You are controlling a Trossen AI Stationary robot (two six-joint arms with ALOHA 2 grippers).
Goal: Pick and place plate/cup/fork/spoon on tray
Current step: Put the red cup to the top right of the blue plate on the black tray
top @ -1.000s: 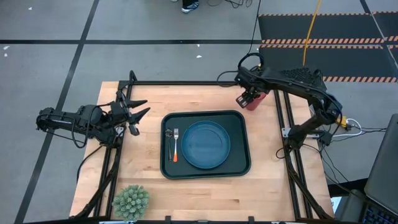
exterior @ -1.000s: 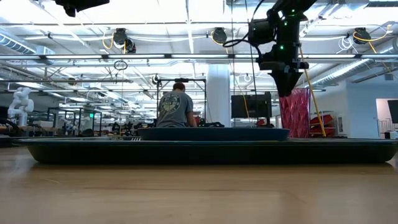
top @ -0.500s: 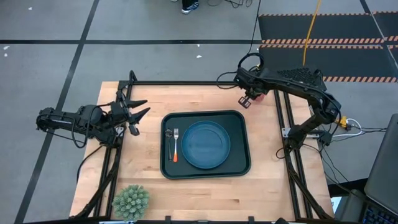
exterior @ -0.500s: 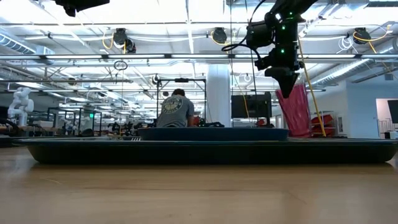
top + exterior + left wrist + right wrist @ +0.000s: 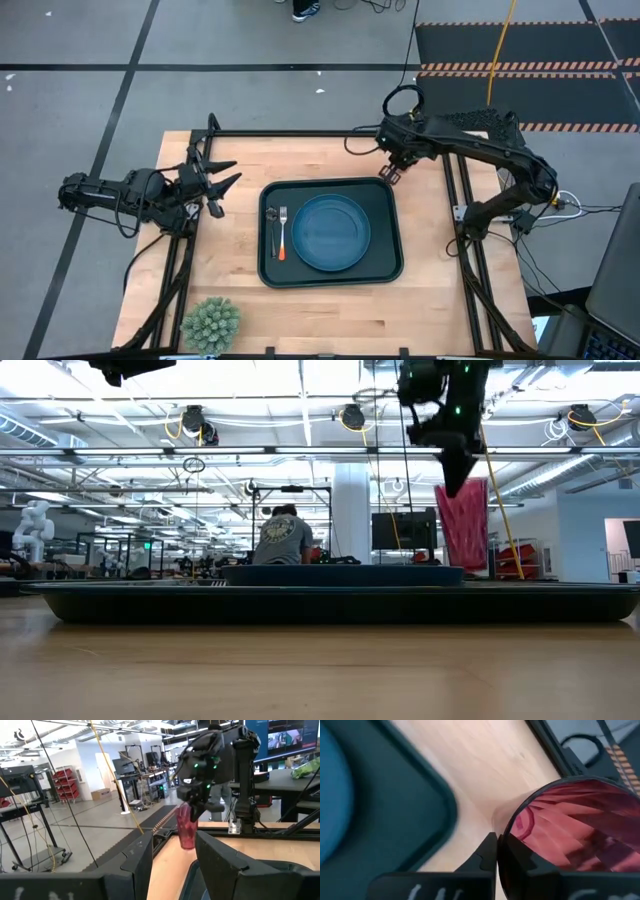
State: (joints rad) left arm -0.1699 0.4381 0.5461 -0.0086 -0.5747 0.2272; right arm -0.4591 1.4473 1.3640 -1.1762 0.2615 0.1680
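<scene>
Change since earlier frames: right gripper (image 5: 392, 170) had carried the cup from the table's far right corner toward the tray's far right corner, and the cup hung higher in the low view than a second before; left arm unchanged.

High view, tray (image 5: 385, 270): large dark green-black rectangle, rounded corners, raised rim, centred on the pale wood-plank table (image 5: 230, 290).
High view, plate (image 5: 332, 230): round, shallow, matte blue, lying in the tray's middle.
High view, fork (image 5: 283, 232): silver tines, thin orange handle, lying in the tray left of the plate.
High view, spoon (image 5: 272, 230): slim, dark, just left of the fork, parallel to it.
High view, right gripper: above the tray's far right corner; cup hidden beneath the arm.
High view, left gripper (image 5: 218, 183): fingers spread, empty, at the table's left edge, well apart from the tray.
High view, plant (image 5: 210, 323): spiky green ball at the near left corner.

Low view, cup (image 5: 462, 525): red, translucent, ribbed, hanging clear of the table beyond the tray, gripped at its top.

Left wrist view, cup (image 5: 187, 833): tapered red tumbler, aloft under the right gripper (image 5: 196, 807); own fingers (image 5: 137, 862) apart, nothing between them.

Right wrist view, cup (image 5: 575, 830): round rim with ribbed inner wall, its wall clamped in the right gripper's closed jaws.
Right wrist view, tray (image 5: 395, 815): smooth rounded corner below, plate (image 5: 330, 800) inside it.
</scene>
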